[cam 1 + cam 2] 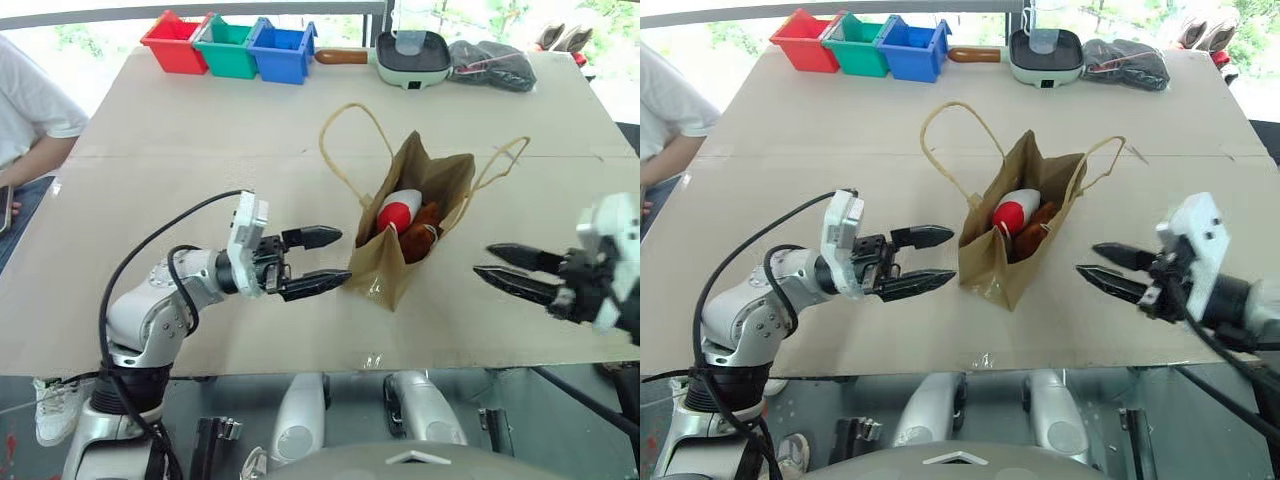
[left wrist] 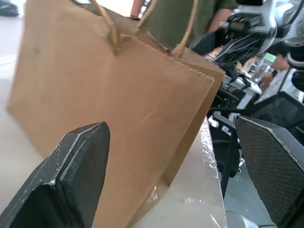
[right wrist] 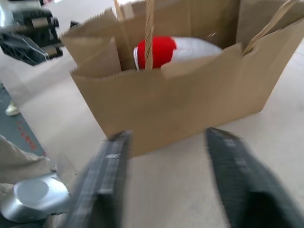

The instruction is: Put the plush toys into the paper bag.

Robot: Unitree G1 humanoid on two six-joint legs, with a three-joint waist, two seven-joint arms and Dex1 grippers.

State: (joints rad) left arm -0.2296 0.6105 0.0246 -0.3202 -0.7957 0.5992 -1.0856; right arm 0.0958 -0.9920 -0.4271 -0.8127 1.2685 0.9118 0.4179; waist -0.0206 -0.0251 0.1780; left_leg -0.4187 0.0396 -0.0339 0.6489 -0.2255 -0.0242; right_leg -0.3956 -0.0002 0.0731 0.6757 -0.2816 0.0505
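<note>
Since both toys already sit in the bag, what is left looks like picking up and moving the bag:

Step in hand: judged as going to grip the bag; the plush toys [image 1: 408, 222] are inside the paper bag [image 1: 385, 268], which stands upright near the front edge of the table [image 1: 200, 130].

Red-and-white toy: soft, rounded, lying on its side, resting against the inner wall nearest the left claw.

Orange-brown toy: lumpy, fuzzy [image 1: 1038, 228], tucked beside the first one, partly hidden.

Left claw: [image 1: 314, 262] jaws spread wide, empty, level, tips just beside the bag's side; whether the lower tip touches the paper I cannot tell.

Right claw: [image 1: 517, 272] jaws a little apart, holding nothing, pointing at the bag from the other side with a clear gap.

How to do it well: close the left claw on the bag's side and move the bag steadily, keeping clear of the handles [image 1: 345, 150], so nothing snags.

What could go wrong: a nudge from the left claw could tip the light bag over the nearby edge.

Bag material: thin brown kraft paper, creased, zigzag-cut rim, twisted-cord loops splayed outward.

Table surface: matte beige, flat, with a seam running across.
</note>
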